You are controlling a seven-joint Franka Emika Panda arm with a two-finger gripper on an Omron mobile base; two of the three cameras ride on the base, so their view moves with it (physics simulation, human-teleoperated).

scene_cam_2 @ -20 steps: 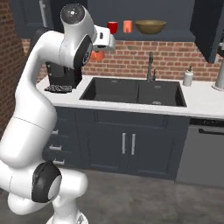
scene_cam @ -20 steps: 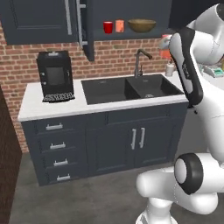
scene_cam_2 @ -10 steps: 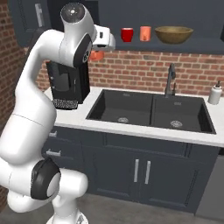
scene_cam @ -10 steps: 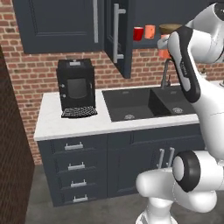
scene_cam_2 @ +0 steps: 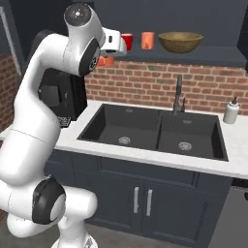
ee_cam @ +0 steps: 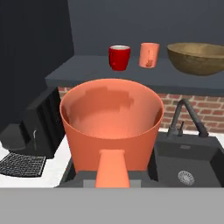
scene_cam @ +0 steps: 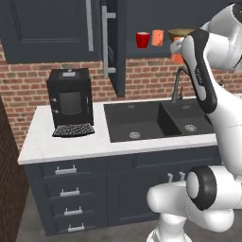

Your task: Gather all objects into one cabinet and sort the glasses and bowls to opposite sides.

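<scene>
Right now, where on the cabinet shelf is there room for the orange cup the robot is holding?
The shelf has a bare stretch left of the red cup, reaching to the dark panel at its left end. The other side is crowded: the second salmon cup stands close beside the red one, then the brown bowl. The held cup would likely fit left.

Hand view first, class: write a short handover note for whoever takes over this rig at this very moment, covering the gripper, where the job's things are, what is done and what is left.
Gripper: shut on a salmon-orange cup, held in the air below the shelf, above the left of the black double sink.
On the open dark charcoal wall cabinet's shelf: glossy red cup at the left, a second salmon-orange cup beside it, wide brown wood-look bowl at the right.
Done: two cups and the bowl are in the cabinet, cups left, bowl right.
Left: set the held cup on the shelf at the cups' side, probably left of the red one, away from the bowl.
</scene>
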